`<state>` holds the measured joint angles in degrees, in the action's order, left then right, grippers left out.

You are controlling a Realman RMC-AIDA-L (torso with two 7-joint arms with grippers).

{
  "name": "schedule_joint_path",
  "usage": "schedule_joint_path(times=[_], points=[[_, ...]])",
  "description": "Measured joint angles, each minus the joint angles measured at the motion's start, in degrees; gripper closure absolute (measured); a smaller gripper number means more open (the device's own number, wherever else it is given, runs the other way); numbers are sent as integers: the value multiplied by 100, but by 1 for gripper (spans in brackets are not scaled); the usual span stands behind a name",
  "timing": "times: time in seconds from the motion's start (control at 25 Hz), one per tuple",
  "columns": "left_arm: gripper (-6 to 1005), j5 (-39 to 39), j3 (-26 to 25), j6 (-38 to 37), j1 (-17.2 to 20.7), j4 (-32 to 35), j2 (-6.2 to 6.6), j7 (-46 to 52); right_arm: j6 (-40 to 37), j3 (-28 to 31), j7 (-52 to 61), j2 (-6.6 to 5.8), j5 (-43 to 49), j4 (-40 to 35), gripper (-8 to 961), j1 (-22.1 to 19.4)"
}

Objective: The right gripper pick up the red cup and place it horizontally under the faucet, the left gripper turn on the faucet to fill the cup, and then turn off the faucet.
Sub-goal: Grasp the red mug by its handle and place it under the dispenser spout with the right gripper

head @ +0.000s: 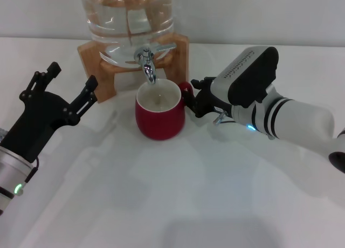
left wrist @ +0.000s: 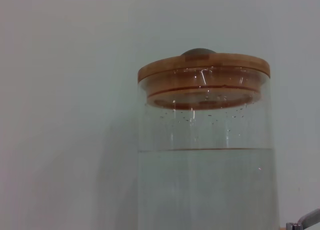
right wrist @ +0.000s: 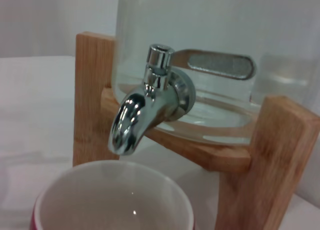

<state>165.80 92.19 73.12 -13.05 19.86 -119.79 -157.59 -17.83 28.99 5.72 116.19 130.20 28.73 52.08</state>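
While red cup point(head: 160, 114) stands upright under faucet point(head: 147, 66), right tool point(head: 195, 101) seemingly clamps handle; left tool point(head: 64, 85) apart.

One red cup point(head: 160, 117), one faucet point(head: 147, 64), one glass jar point(head: 129, 13), two grippers.

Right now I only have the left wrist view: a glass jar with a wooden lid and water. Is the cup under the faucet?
Observer: Yes. The red cup stands upright directly below the faucet spout.
Operator: Is water running?
Observer: No stream shows at the spout, and the cup looks empty inside.
Operator: Where is the right gripper?
Observer: The right gripper is at the cup's handle side, on the table.
Operator: And the left one?
Observer: The left gripper hovers open, left of the wooden stand, not touching the faucet.
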Motion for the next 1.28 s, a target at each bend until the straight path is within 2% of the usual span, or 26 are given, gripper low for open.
schedule_joint_path(times=[1.28], points=[[127, 5, 0, -8, 3, -17, 0, 0, -145, 11, -9, 0, 85, 106, 588, -173]])
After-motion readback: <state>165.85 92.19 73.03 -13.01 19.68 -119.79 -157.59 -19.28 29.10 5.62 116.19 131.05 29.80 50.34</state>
